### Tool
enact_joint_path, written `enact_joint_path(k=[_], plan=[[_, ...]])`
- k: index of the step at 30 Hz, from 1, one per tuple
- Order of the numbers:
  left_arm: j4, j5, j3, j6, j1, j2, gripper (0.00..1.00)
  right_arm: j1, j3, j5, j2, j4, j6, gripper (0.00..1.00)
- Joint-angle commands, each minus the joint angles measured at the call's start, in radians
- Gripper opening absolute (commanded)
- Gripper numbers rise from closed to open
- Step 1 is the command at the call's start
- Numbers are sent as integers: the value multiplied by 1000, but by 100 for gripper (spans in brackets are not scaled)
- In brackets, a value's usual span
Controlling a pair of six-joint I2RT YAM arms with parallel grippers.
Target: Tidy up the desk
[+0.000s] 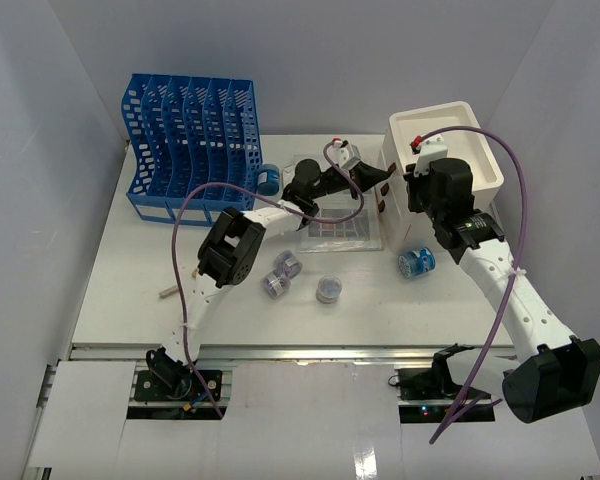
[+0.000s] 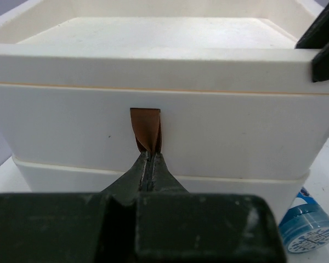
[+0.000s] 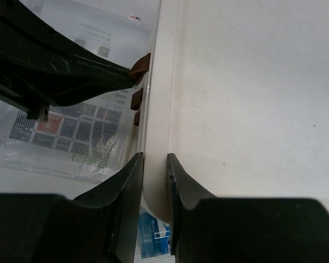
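Note:
The white desk (image 1: 130, 300) holds a cream drawer cabinet (image 1: 460, 150) at the back right. My left gripper (image 1: 382, 183) reaches across to the cabinet's front. In the left wrist view it (image 2: 148, 156) is shut on the brown pull tab (image 2: 146, 129) of a drawer (image 2: 71, 131). My right gripper (image 1: 417, 190) sits at the cabinet's top front edge. In the right wrist view its jaws (image 3: 155, 164) clamp the cabinet's top rim (image 3: 159, 98), one finger outside and one inside. The left fingers (image 3: 71, 76) and several brown tabs (image 3: 136, 99) also show there.
A blue slotted file rack (image 1: 190, 145) stands at the back left with a blue roll (image 1: 268, 178) beside it. A mesh pouch (image 1: 337, 228) lies mid-desk. Three small jars (image 1: 287, 264) (image 1: 275, 285) (image 1: 329, 289) and a blue jar (image 1: 416, 263) lie in front. A metal rail (image 1: 280, 352) runs along the front edge.

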Motion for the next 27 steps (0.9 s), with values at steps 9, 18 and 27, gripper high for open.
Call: enact_joint_path(k=[9,18,27], plan=[[165,55,-509,-58,154,-395,0,-22,-16,12,39,-84,20,21],[119,32,-549,-66,166,-448,63,-33,4,-79,31,-78,-78,98],[-26,-94,-611,-38,183,-656,98,-35,46,-386,-198,-112,-351,90]])
